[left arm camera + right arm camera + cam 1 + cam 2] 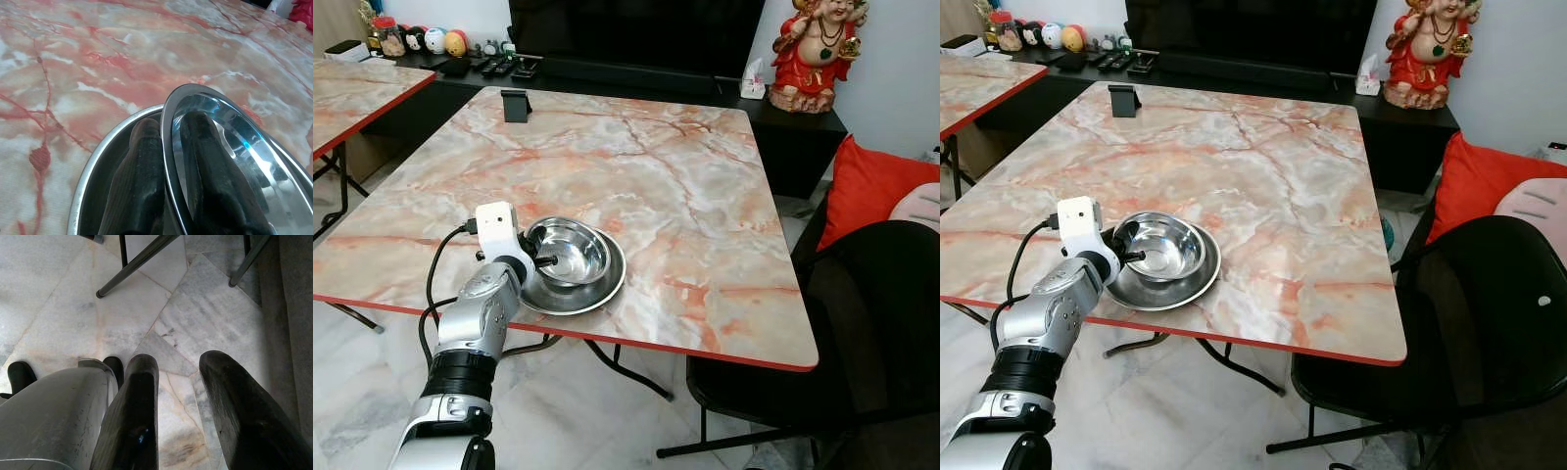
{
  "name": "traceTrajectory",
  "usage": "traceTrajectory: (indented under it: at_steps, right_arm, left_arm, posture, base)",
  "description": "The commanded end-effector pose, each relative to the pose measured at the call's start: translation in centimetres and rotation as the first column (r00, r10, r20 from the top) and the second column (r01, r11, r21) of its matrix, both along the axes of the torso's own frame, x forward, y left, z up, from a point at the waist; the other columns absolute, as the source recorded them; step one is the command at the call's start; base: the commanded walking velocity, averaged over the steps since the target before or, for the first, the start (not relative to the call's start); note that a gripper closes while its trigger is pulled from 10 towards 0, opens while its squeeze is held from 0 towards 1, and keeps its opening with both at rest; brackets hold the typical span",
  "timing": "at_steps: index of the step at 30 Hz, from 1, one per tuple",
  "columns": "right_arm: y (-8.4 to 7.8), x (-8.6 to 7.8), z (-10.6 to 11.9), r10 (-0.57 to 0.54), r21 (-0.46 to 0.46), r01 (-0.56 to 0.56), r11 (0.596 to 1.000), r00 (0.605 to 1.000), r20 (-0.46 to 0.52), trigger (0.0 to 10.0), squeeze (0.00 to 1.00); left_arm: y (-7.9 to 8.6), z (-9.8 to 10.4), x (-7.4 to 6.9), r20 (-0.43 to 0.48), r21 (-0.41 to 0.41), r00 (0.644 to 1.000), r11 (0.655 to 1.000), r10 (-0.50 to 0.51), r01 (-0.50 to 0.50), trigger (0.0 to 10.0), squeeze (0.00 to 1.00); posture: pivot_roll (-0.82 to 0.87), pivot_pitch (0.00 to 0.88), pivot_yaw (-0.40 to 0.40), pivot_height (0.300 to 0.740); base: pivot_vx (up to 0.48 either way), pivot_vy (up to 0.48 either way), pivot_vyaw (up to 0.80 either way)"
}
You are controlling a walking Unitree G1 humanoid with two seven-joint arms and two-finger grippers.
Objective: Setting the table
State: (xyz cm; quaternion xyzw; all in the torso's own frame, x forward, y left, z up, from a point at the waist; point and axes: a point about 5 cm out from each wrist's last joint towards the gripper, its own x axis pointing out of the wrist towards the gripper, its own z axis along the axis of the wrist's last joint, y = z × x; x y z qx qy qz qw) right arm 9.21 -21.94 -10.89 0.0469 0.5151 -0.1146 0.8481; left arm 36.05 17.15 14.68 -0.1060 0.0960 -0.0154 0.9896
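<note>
A steel bowl (pixel 570 251) sits inside a wider steel plate (pixel 599 293) near the front left edge of the marble table (pixel 636 166). My left gripper (pixel 540 260) is at the bowl's left rim. In the left wrist view one black finger (pixel 142 181) lies outside the bowl (pixel 234 142), over the plate (pixel 95 159), and the other is inside the bowl, so the gripper is shut on the rim. My right gripper (pixel 178 364) hangs open above the tiled floor with nothing between its fingers.
A small black stand (pixel 516 105) is at the table's far left. A black chair (pixel 862 323) stands at the right side, with a red cushion (pixel 867 186) behind it. A second marble table (pixel 352 93) is at the left. A red statue (pixel 818 49) stands on the dark console.
</note>
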Motion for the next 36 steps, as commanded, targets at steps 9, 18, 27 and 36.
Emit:
traceTrajectory:
  at_steps: [9,18,27,36]
  right_arm:
    - [-0.16,-0.04,0.01,-0.008,0.000,0.008,1.000,1.000,-0.003,10.0,0.00]
    - [-0.14,-0.08,0.00,-0.011,0.001,0.011,1.000,1.000,-0.003,10.0,0.00]
    - [-0.14,-0.02,0.02,-0.006,0.000,0.006,1.000,1.000,-0.003,10.0,0.00]
    - [-0.13,-0.04,0.01,-0.006,0.002,0.006,1.000,1.000,-0.004,10.0,0.00]
  left_arm:
    - [-0.64,-0.62,-0.21,-0.042,-0.019,0.999,1.000,-0.022,0.021,10.0,0.00]
    - [-0.72,-0.61,-0.23,-0.046,-0.013,0.999,1.000,-0.026,0.025,10.0,0.22]
    - [-0.41,-0.34,-0.07,-0.038,-0.007,0.999,1.000,-0.011,0.011,10.0,0.93]
    - [-0.13,-0.13,0.02,-0.033,0.025,0.999,1.000,0.001,-0.001,10.0,0.85]
  posture:
    - [0.12,0.000,-0.073,0.728]
    - [0.12,0.000,-0.071,0.728]
    - [0.12,0.000,-0.072,0.728]
    - [0.12,0.000,-0.073,0.728]
  base:
    - [0.000,0.000,0.00]
    - [0.000,0.000,0.00]
    - [0.000,0.000,0.00]
    - [0.000,0.000,0.00]
